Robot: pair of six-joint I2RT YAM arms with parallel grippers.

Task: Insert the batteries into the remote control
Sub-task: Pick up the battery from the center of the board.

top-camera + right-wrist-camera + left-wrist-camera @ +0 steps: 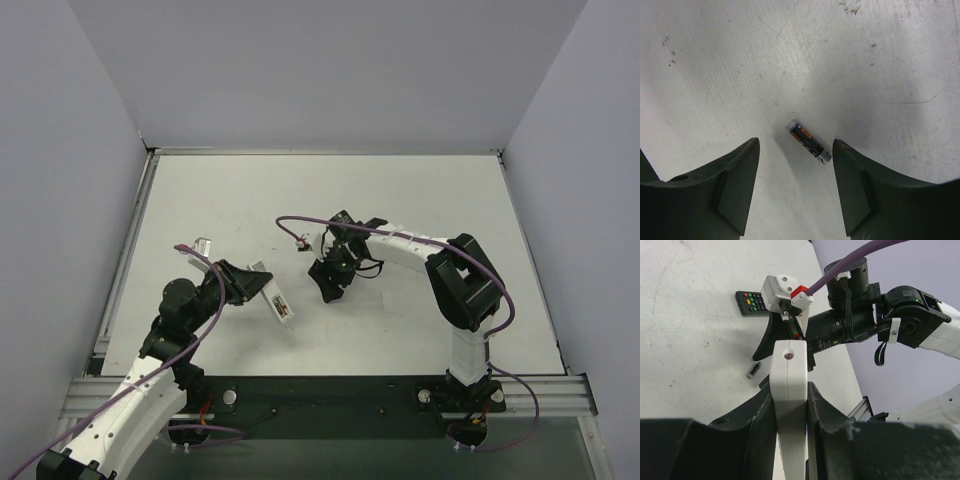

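Note:
My left gripper [790, 388] is shut on the white remote control [788, 365], edge-on between the fingers and held above the table; both also show in the top view, the gripper [258, 284] and the remote [281, 305]. One dark battery [808, 142] with grey ends lies on the table between the fingers of my open right gripper [796, 145], which points down just above it. It also shows in the left wrist view [754, 371], beside the right gripper's finger [771, 337]. In the top view the right gripper [330, 288] hides it. A second battery is in view in the white remote's open compartment.
A longer black remote with coloured buttons [752, 302] lies on the table beyond the right gripper. The right arm [460, 280] reaches in from the right. Grey walls close in the white table [420, 190] on three sides.

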